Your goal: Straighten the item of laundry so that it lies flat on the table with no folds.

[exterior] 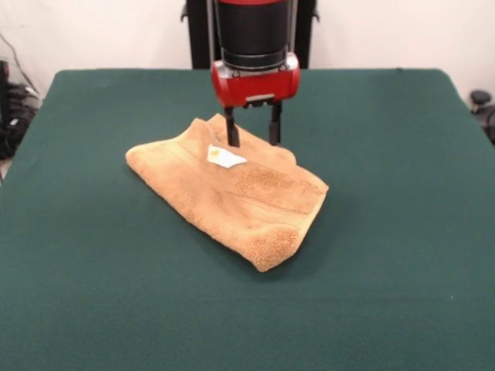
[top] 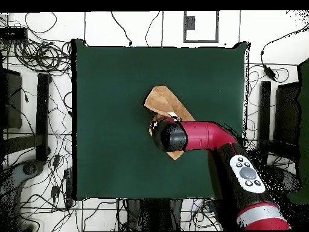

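The towel point(exterior: 228, 193) lies folded near the middle of the table point(exterior: 93, 294), a little nearer the robot's edge than the edge facing it, doubled over itself with a rounded fold at the corner nearest the front camera. Its long axis runs diagonally, not square to any table edge. In the front view it runs from the left, toward the robot's edge, down to the right, toward the near edge. A small white tag point(exterior: 224, 157) sits on the upper layer. The gripper point(exterior: 253, 137) hangs straight down over the towel's end nearest the robot, its two fingers parted with nothing between them; the tips appear level with or just touching the cloth beside the tag, though contact cannot be confirmed. In the overhead view the arm point(top: 208, 136) covers that same end, and the rest of the towel point(top: 164, 99) extends away from the gripper toward the far edge. Judgement: any unfolding pull likely needs to run along that diagonal, since the towel's bulk lies beyond the gripper, away from the robot
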Motion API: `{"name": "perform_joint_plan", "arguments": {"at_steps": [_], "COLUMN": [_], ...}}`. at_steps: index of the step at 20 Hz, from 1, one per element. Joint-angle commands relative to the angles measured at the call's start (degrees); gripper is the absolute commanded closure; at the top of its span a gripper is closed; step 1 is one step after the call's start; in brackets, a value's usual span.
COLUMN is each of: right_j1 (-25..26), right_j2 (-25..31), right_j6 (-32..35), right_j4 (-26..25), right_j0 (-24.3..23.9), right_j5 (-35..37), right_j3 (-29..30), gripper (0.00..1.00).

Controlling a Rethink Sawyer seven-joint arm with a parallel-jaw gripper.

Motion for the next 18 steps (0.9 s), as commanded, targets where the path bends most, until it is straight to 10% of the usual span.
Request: {"name": "perform_joint_plan", "arguments": {"at_steps": [1, 18], "right_j1": [1.0, 2.46], "right_j2": [1.73, 0.38], "right_j6": [4.61, 5.67], "right_j4": [0.37, 0.4], "right_j0": [2.85, 4.94], "right_j5": [1.93, 1.63], "right_j3": [2.64, 0.47], "gripper": [0.0, 0.0]}}
